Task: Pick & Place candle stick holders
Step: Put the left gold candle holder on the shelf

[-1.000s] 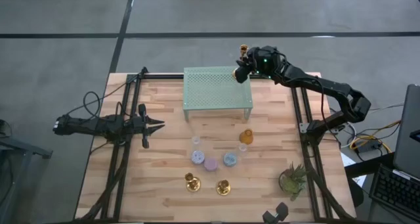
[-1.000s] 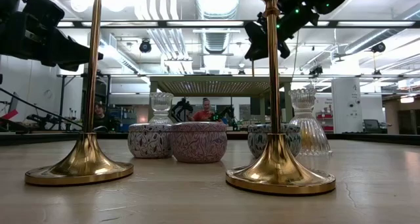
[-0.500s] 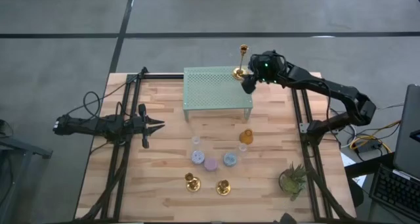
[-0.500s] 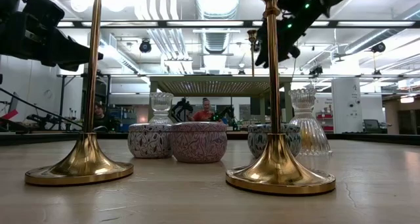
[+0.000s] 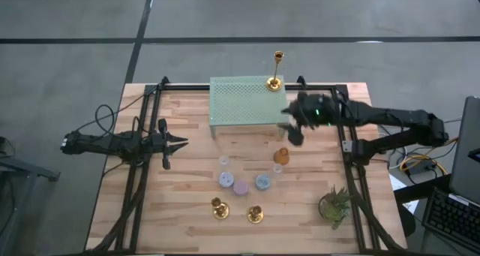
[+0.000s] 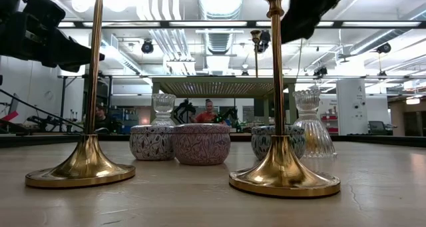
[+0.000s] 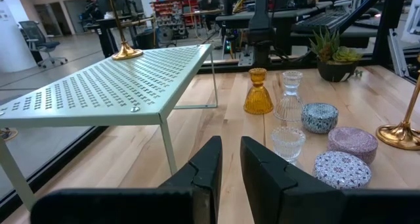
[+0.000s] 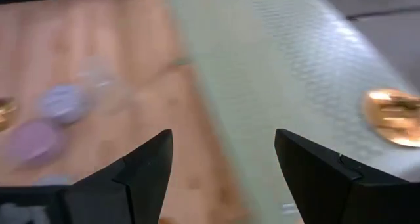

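Observation:
One gold candle stick holder (image 5: pixel 276 74) stands upright by its round base (image 8: pixel 392 116) on the far right corner of the pale green perforated shelf (image 5: pixel 244 102). Two more holders (image 5: pixel 220 208) (image 5: pixel 255 213) stand on the wood table near its front edge, and they loom large in the low view (image 6: pixel 86 164) (image 6: pixel 279 174). My right gripper (image 5: pixel 291 130) hovers open by the shelf's near right corner, with nothing between its fingers (image 8: pixel 151 161). My left gripper (image 5: pixel 178 143) rests slightly open at the table's left, empty.
Between the shelf and the two front holders stand an amber glass (image 5: pixel 281 157), clear glass cups (image 5: pixel 223 161) and round candle tins (image 5: pixel 241 187). A potted plant (image 5: pixel 334 205) sits at the near right. Dark frame rails (image 5: pixel 135 188) run along both table sides.
My right gripper has let go of the candle stick holder at the shelf's far right corner. It has swung away toward the table's near edge, turning as it went. The holder stays standing upright on the shelf.

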Controlling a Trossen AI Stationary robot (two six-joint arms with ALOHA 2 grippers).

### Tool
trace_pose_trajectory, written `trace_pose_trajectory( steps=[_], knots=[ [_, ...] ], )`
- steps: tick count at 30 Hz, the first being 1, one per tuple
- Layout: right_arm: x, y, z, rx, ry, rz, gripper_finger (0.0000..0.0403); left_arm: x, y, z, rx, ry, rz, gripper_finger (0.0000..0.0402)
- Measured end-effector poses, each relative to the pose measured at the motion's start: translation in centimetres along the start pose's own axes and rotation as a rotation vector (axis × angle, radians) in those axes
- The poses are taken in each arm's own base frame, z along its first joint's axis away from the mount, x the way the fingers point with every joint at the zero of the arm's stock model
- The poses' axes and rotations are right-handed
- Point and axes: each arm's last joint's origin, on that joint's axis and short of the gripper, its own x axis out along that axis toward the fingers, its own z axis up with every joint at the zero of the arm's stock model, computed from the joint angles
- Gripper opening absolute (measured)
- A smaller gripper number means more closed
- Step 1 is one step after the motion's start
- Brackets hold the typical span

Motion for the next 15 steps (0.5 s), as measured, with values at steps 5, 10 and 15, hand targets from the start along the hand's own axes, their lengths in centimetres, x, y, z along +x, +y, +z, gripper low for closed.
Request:
trace_pose_trajectory(
  steps=[5,10,15],
  knots=[
    [-0.5,5.2,-1.5,-0.063,-0.022,0.19,0.0252,0.0,0.0,0.0,0.0,0.0,0.0,0.006],
    [0.4,10.2,-2.8,-0.116,-0.034,0.31,0.0242,0.0,0.0,0.0,0.0,0.0,0.0,0.006],
    [1.6,13.6,-4.4,-0.128,0.016,0.333,0.0232,0.0,0.0,0.0,0.0,0.0,0.0,0.006]
  ],
)
